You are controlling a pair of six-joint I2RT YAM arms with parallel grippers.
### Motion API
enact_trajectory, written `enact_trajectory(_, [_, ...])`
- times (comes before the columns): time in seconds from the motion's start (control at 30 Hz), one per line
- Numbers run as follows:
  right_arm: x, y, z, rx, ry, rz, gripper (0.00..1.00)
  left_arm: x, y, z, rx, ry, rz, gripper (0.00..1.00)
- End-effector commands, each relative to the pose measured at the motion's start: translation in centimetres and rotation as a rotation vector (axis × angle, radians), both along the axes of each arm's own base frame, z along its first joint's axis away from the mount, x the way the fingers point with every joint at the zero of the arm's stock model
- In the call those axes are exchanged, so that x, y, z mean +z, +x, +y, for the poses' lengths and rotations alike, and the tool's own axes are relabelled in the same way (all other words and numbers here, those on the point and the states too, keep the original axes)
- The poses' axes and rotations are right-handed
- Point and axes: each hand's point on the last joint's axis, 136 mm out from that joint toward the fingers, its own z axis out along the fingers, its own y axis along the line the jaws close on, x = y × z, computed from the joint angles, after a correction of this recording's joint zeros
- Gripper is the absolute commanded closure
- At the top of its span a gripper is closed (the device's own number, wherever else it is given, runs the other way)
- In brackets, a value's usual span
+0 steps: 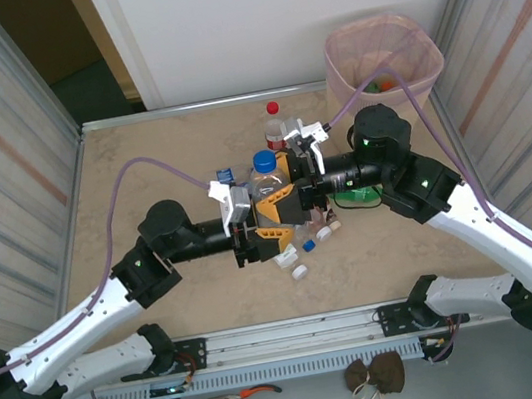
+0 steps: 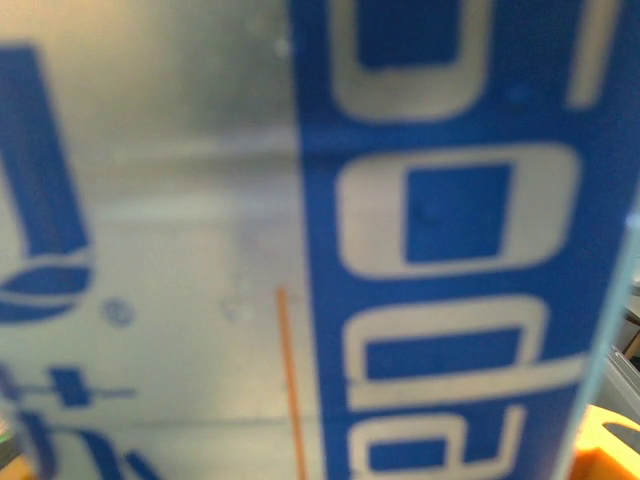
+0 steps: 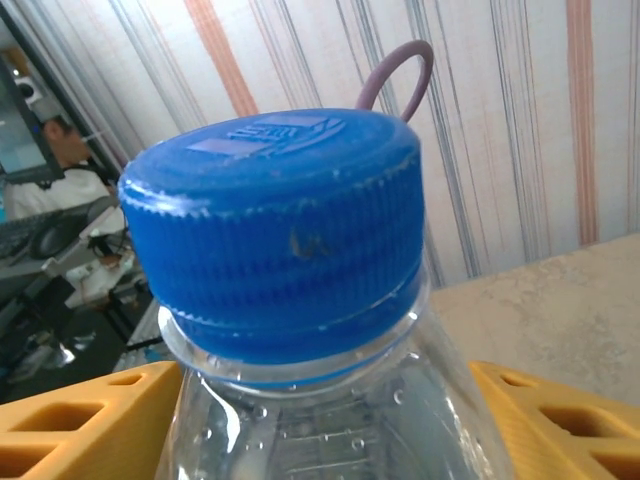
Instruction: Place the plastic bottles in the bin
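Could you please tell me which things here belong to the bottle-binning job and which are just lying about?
For the job:
clear plastic bottle with a blue cap
clear bottle with a red cap
green plastic bottle
clear plastic bottles lying on the table
tall beige plastic bin with a pink liner

Just lying about:
orange-handled pliers
brown pouch-like bundle
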Motion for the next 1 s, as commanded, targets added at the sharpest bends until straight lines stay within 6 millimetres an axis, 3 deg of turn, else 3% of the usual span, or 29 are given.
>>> enact_trajectory(0.0, [2.0,-0.4,-0.3,0.0,0.044,-0.06,0.34,2.6,-0.5,0.4,-0.017,-0.059,-0.069,0.51])
enact_trajectory(0.33, [2.3,-0.7,-0.5,-0.001,0.053,-0.077,0.49,2.5,-0.3,0.5,-0.007,-0.061,-0.062,0.5])
enact_trajectory(0.6, [2.5,0.1,-1.4,-0.089,0.053,-0.131,0.52,2.4,0.4,0.9,0.048,-0.053,-0.08,0.31])
enact_trajectory(0.77, [3.0,3.0,-2.8,-0.241,0.035,-0.141,0.53,2.1,1.4,1.7,0.12,-0.05,-0.084,0.2])
enact_trajectory(0.97, [4.2,8.6,-7.0,-0.473,0.031,-0.103,0.53,1.4,2.3,2.6,0.177,-0.043,-0.068,0.19])
